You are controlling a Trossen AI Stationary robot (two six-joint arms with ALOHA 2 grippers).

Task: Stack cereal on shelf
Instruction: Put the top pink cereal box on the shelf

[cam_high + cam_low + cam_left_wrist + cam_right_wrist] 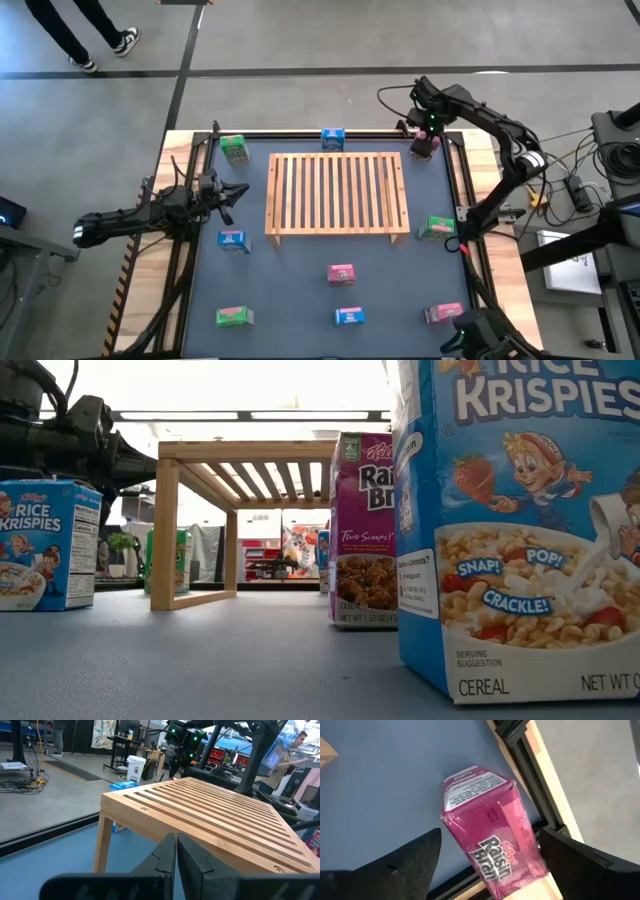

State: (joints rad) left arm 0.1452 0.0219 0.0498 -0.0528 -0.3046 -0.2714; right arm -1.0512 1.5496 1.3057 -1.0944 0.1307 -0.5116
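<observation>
at table's far right corner, right gripper [424, 143] hovers over pink cereal box [487, 837], jaws apart either side, nothing held. box light, thin card, likely crushable, glossy; best pinch across narrow faces. shelf [337, 192] bare. left gripper [176, 862] jaws together, waiting left.

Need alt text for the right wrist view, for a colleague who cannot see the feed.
A pink rectangular cardboard Raisin Bran cereal box lies at the edge of the blue-grey table mat, between the two spread dark fingers of the open right gripper, which do not touch it. The table's light wooden border runs alongside.
</observation>
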